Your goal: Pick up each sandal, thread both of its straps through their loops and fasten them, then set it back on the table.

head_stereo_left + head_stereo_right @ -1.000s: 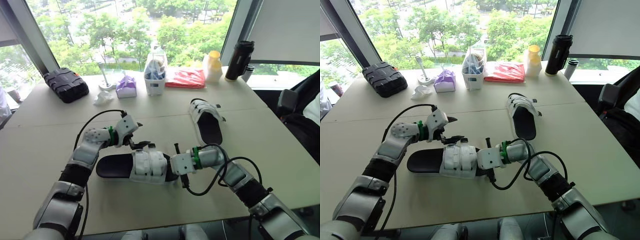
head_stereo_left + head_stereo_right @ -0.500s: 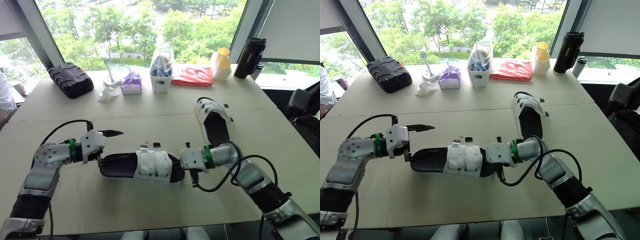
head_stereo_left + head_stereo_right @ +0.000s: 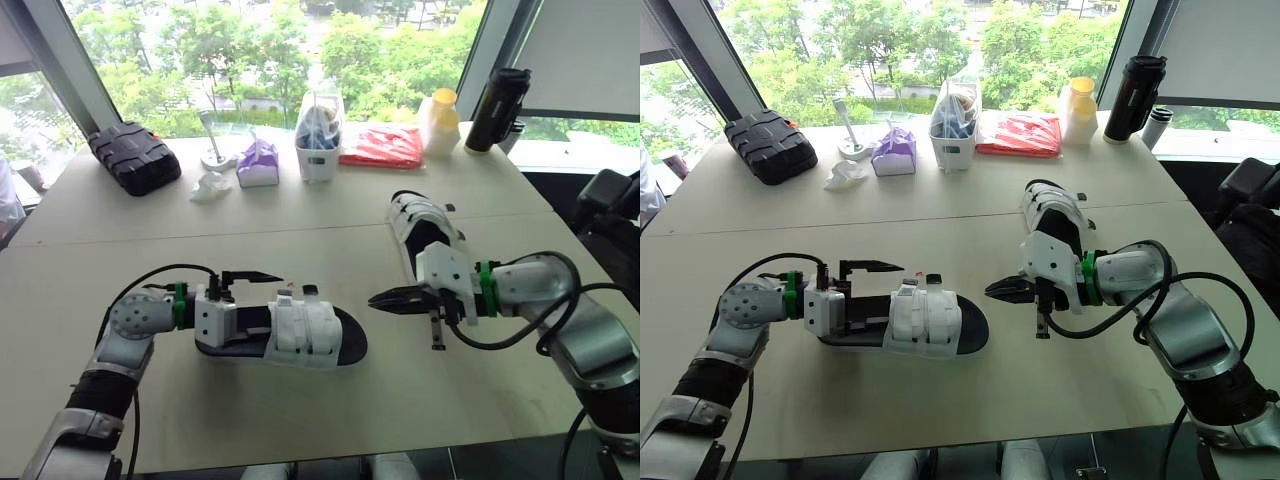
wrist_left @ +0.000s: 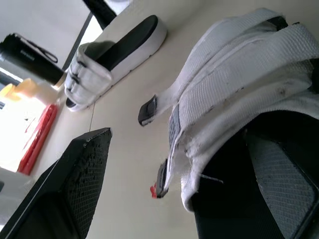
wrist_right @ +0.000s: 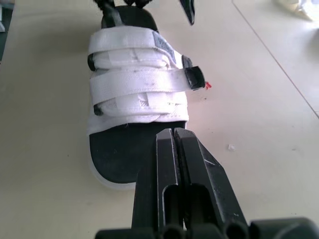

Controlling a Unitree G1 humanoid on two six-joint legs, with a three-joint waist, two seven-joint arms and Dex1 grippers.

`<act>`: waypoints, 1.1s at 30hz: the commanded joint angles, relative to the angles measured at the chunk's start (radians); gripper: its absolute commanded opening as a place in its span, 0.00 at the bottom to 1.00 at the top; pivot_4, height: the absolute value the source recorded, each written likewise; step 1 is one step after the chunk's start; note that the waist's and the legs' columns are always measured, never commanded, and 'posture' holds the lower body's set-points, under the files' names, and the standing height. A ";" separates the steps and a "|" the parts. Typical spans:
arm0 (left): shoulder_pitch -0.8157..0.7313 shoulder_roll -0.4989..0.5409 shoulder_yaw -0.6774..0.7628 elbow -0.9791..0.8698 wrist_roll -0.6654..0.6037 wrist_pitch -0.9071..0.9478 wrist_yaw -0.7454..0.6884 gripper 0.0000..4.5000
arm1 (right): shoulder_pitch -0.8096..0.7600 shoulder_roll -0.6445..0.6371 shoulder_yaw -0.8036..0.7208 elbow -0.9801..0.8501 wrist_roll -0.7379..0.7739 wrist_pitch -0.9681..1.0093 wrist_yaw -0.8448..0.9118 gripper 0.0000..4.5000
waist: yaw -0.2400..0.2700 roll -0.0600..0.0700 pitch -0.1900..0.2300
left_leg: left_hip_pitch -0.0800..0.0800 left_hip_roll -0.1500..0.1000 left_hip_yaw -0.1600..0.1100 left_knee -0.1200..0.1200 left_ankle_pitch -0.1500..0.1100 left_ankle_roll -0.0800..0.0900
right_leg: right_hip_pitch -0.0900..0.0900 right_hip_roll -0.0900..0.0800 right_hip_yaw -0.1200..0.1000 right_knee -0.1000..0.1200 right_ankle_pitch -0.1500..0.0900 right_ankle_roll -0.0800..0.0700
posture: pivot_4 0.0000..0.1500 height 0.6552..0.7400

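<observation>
Window-side beige worktop (image 3: 300, 400). Near sandal (image 3: 300, 335) lies flat at lower centre. Both straps lie across it and look fastened, so it's probably set down as done. Second sandal (image 3: 425, 235) sits right of centre, higher up. Left end effector (image 3: 892, 293) is released, fingers spread around the heel end, forearm low and reaching inward. Right end effector (image 3: 380, 298) is clenched on nothing, pointing at the toe and apart from it, elbow bent out right.

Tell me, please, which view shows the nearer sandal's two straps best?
The right wrist view: both straps lie across the sandal, seen whole, end to end. The head views show them smaller and side-on; the left wrist view shows them close up but cropped.
</observation>
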 commanded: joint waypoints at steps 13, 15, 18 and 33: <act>-0.213 -0.092 -0.168 0.301 0.088 -0.342 0.061 0.01 | -0.015 -0.061 -0.073 -0.038 0.046 0.026 -0.078 0.00 | 0.000 0.000 0.000 | 0.000 0.000 0.003 0.003 0.000 0.001 | 0.001 0.000 0.001 0.001 0.001 0.002 | 1.00 1.00; -0.227 -0.094 -0.138 0.332 0.145 -0.301 0.133 0.01 | -0.012 -0.062 -0.071 -0.037 0.047 0.023 -0.081 0.00 | 0.000 0.000 0.000 | 0.000 0.000 0.003 0.004 -0.001 0.001 | 0.001 0.000 0.002 0.001 0.001 0.002 | 1.00 1.00; -0.249 -0.095 -0.079 0.359 0.219 -0.215 0.302 0.01 | -0.014 -0.056 -0.064 -0.035 0.045 0.018 -0.087 0.00 | 0.000 0.000 0.000 | 0.001 -0.001 0.003 0.006 -0.001 0.002 | 0.002 0.001 0.002 0.002 0.002 0.003 | 1.00 1.00; -0.433 -0.056 -0.044 0.506 0.569 0.578 1.005 0.01 | -0.055 -0.001 0.020 0.008 0.011 -0.050 -0.102 0.00 | -0.007 -0.003 0.001 | 0.001 -0.002 0.003 0.015 -0.001 0.003 | 0.002 0.002 0.003 0.013 0.003 0.004 | 1.00 1.00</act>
